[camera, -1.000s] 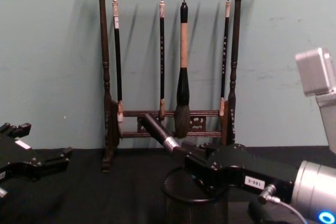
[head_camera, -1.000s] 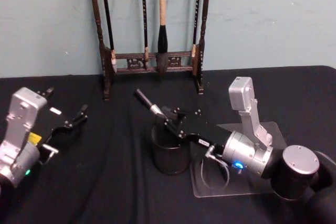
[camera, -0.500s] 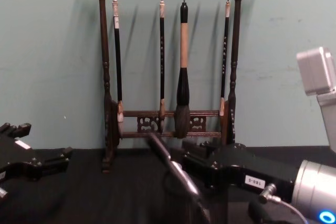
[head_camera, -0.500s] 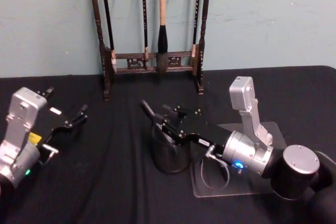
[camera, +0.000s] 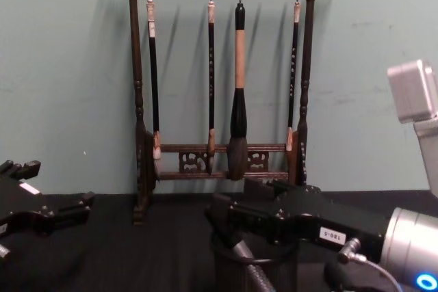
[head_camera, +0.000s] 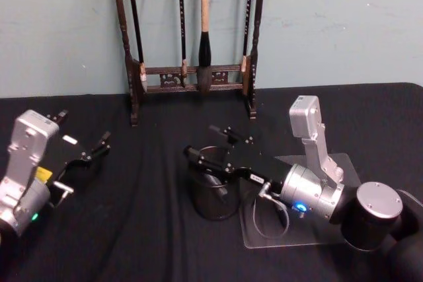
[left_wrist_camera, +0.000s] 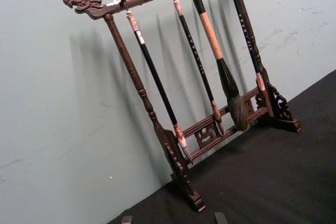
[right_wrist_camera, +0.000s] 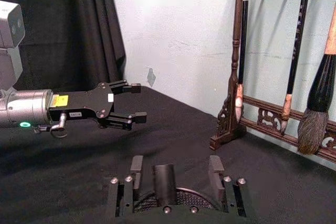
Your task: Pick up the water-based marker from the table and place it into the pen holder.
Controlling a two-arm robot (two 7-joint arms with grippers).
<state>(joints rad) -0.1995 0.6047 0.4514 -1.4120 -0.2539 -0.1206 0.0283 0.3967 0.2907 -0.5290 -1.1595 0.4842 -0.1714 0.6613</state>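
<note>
Black wire-mesh pen holder [head_camera: 213,206] stands on the worktop [head_camera: 152,229] directly beneath the right gripper [head_camera: 201,142], whose fingers are spread. The marker [right_wrist_camera: 164,179] leans between them with a gap on either side, its lower end apparently inside the cup. The left gripper [head_camera: 82,133], fingers apart, idles well aside. Beyond stands the brush rack [head_camera: 192,77].

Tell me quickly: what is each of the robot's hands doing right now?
Left hand: open, empty.
Right hand: open over the round black wire-mesh pen holder, the dark cylindrical marker ungripped between its fingers.
</note>
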